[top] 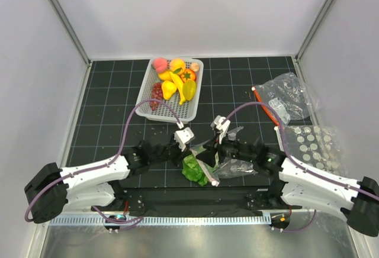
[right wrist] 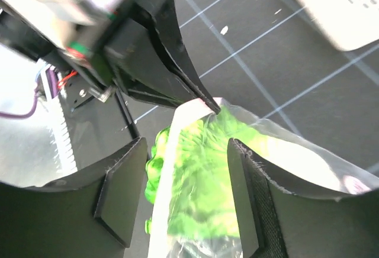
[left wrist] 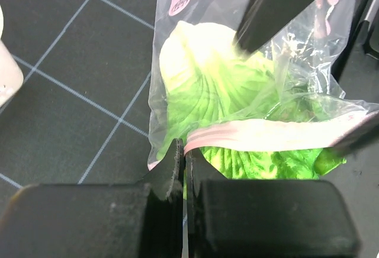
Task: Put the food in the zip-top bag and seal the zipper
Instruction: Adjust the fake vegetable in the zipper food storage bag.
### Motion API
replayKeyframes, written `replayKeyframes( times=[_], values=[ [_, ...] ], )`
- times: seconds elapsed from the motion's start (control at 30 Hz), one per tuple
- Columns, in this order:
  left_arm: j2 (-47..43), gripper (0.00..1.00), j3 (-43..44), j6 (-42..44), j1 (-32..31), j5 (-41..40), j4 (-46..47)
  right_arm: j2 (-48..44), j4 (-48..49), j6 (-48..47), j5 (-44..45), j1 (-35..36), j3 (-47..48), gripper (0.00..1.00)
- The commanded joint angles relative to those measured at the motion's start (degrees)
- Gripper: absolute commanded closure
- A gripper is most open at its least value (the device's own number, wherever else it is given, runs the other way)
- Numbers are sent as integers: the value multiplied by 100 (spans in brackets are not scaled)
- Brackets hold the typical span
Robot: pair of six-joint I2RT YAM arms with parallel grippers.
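Zip-top bag lies on the surface between my arms, cabbage only partly inside. Left pincer is clenched on the zipper end; right pincer is released, straddling the mouth. Risk: leaf lying across the strip may block sealing.

Cabbage and bag only partly seen

From above, the arms cover much of the zip-top bag and the cabbage between the pincers. Ahead of the left pincer, the zipper disappears behind a blurred dark shape. Beneath the right pincer, the frame edge cuts off the blurred cabbage.
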Motion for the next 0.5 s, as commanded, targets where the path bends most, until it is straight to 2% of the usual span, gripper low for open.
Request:
replayKeyframes(
  times=[0.0,0.03,0.07,0.13,0.17,0.2,0.27,0.33,0.43,0.47],
  values=[
    [36,100,249,-168,20,-182,-118,-452,-762,-276,1031,266,461,36],
    [36,100,249,-177,28,-252,-136,-540,-1103,-338,1198,449,540,36],
    [36,100,266,-229,29,-279,-179,-541,-1263,-400,2070,956,707,37],
    [45,100,284,-256,37,-323,-232,-436,-1692,-628,3058,1766,892,37],
    [62,100,319,-265,37,-358,-250,-201,-1791,-681,3454,2483,1041,37],
    [80,100,337,-291,46,-349,-320,-68,-1870,-716,4059,2760,1120,37],
    [124,100,363,-318,72,-341,-364,222,-1906,-813,4397,3496,1191,39],
    [141,100,389,-353,107,-306,-399,363,-1740,-971,4863,3929,1183,41],
    [124,100,372,-440,169,-218,-408,697,-1696,-998,4865,4028,1183,48],
    [106,100,381,-467,178,-139,-408,785,-1617,-1024,4900,4028,1096,53]
  ],
)
